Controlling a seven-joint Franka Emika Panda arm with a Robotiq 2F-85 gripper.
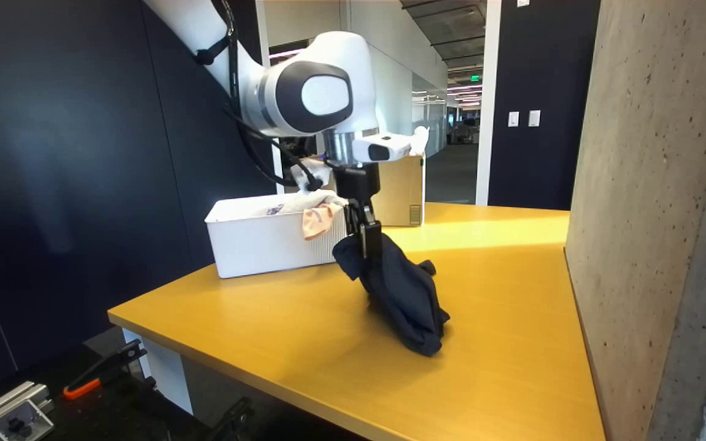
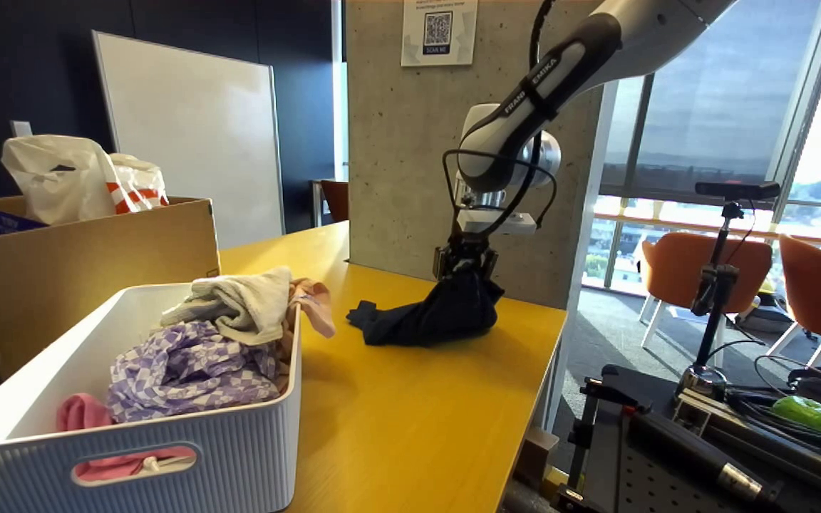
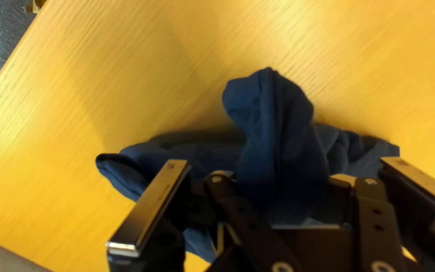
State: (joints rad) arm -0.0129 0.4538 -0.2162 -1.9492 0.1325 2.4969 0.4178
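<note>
One arm (image 1: 322, 92) is bending down, its gripper (image 1: 371, 250) pinching one navy cloth (image 1: 407, 303); one bin (image 1: 267, 246) is standing to its left.

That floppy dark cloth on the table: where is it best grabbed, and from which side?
Probably by the bunched top of the dark cloth, from above, as the tool grips it: that part stands up from the table, giving something to pinch, while the rest slopes down and lies low.

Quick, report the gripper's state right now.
Gripper: closed, holding the dark blue cloth by a bunched-up part.
</note>
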